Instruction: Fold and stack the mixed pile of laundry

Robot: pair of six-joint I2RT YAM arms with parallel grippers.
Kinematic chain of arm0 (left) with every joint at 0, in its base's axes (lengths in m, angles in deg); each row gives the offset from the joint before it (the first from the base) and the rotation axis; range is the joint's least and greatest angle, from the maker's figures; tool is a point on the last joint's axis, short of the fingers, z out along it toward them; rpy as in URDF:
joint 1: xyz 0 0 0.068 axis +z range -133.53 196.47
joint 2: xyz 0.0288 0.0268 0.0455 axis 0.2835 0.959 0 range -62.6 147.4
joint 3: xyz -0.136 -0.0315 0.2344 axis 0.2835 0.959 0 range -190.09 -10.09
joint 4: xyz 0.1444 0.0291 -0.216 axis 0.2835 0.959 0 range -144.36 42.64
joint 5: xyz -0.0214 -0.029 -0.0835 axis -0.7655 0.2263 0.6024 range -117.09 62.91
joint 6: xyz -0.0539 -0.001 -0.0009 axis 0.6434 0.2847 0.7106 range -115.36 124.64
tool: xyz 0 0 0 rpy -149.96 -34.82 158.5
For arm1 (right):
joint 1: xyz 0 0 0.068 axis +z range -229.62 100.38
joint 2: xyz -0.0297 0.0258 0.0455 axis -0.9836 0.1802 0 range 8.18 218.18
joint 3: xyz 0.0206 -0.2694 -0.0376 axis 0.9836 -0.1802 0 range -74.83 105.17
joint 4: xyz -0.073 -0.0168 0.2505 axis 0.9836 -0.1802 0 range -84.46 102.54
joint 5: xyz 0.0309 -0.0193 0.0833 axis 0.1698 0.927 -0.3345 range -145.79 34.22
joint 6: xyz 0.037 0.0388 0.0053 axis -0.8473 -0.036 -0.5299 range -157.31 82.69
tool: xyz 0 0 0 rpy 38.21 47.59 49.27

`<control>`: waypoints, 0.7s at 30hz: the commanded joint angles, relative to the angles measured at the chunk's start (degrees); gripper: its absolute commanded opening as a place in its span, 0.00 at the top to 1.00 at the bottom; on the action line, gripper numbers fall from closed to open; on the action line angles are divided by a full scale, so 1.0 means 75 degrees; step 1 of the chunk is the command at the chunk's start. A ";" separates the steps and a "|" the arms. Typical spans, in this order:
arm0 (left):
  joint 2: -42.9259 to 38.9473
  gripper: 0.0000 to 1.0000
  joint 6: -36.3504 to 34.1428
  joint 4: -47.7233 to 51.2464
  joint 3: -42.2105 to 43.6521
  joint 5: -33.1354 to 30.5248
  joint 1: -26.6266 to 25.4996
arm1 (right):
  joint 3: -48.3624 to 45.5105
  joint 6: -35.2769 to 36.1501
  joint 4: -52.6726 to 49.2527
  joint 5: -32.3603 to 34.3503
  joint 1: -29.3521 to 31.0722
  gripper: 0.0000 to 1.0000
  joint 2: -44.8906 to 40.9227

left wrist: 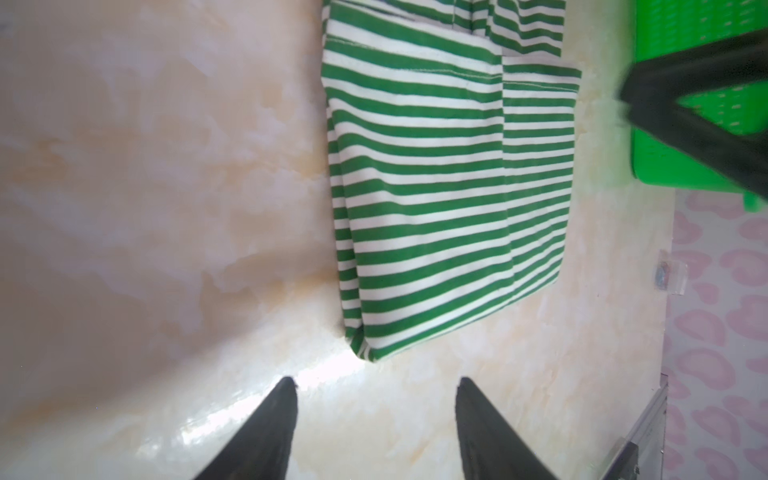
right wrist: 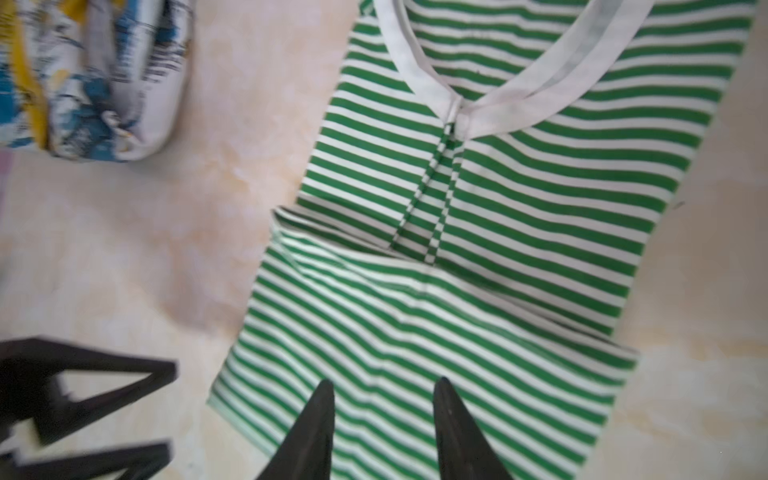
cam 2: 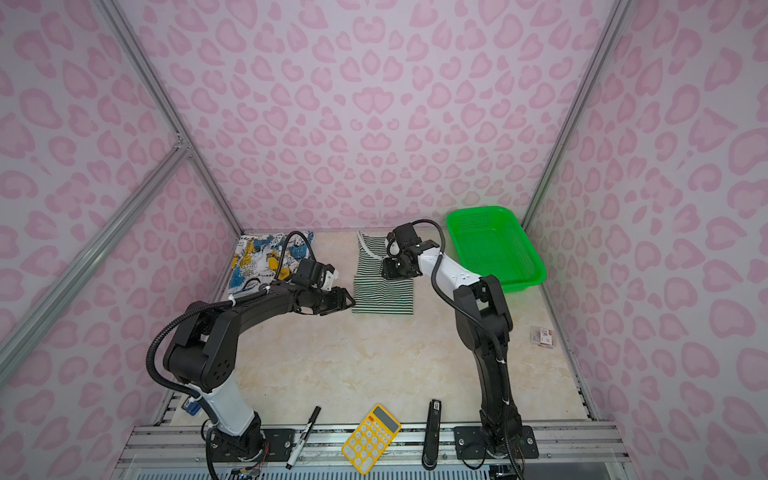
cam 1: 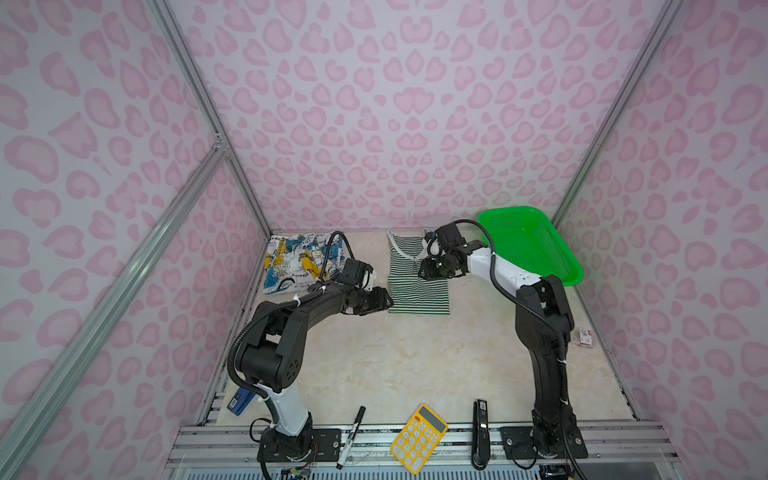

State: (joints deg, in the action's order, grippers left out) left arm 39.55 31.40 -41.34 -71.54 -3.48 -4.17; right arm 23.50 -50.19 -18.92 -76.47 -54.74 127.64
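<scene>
Far left at the back of the table [cam 1: 374,374], the white printed garment [cam 1: 299,259] with the blue, yellow and black graphics lies in a rough rectangle in the corner by the wall, nothing touching it. Next over, the left gripper [cam 1: 388,300] hangs low just beside the near left corner of the striped garment [cam 1: 415,295]. In the left wrist view its fingers [left wrist: 270,432] are spread well apart with only bare tabletop between them, so it's gripping nothing. The striped garment sits mid-table toward the back, lying flat with its lower part folded up over itself (white-trimmed neckline pointing at the back wall). The right gripper [right wrist: 385,382] is right over the middle of it, jaws parted a bit, tips above the folded layer, and no cloth pinched between them as far as I can see. Off to the right, the green basket [cam 1: 536,245] sits near the shirt but not touching it
</scene>
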 commanded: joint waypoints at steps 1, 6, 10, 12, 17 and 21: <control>0.0027 0.38 -0.0065 -0.0131 0.0104 -0.0144 -0.0035 | -0.0886 -0.0071 0.0116 0.0261 -0.0126 0.55 -0.0733; 0.0158 0.42 -0.0076 -0.0497 0.0310 -0.0003 -0.0192 | -0.2662 -0.0415 0.0083 0.0183 -0.0305 0.53 -0.1660; 0.0372 0.50 -0.0068 -0.0977 0.0415 0.0050 -0.0288 | -0.3873 -0.0728 0.0685 -0.0088 -0.0364 0.52 -0.2079; 0.0494 0.54 -0.0033 -0.1138 0.0440 0.0039 -0.0301 | -0.4270 -0.0871 0.0948 -0.0211 -0.0362 0.52 -0.2111; 0.0639 0.58 0.0188 -0.1662 0.0585 -0.0022 -0.0323 | -0.4693 -0.1079 0.1642 -0.0347 -0.0398 0.53 -0.1895; 0.0757 0.63 0.0304 -0.1826 0.0571 -0.0038 -0.0318 | -0.4589 -0.1150 0.2014 -0.0530 -0.0499 0.54 -0.1385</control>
State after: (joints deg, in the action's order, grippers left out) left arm 44.38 32.80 -53.12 -67.45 -3.08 -6.56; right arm -11.04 -57.75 -7.14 -79.86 -58.21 115.11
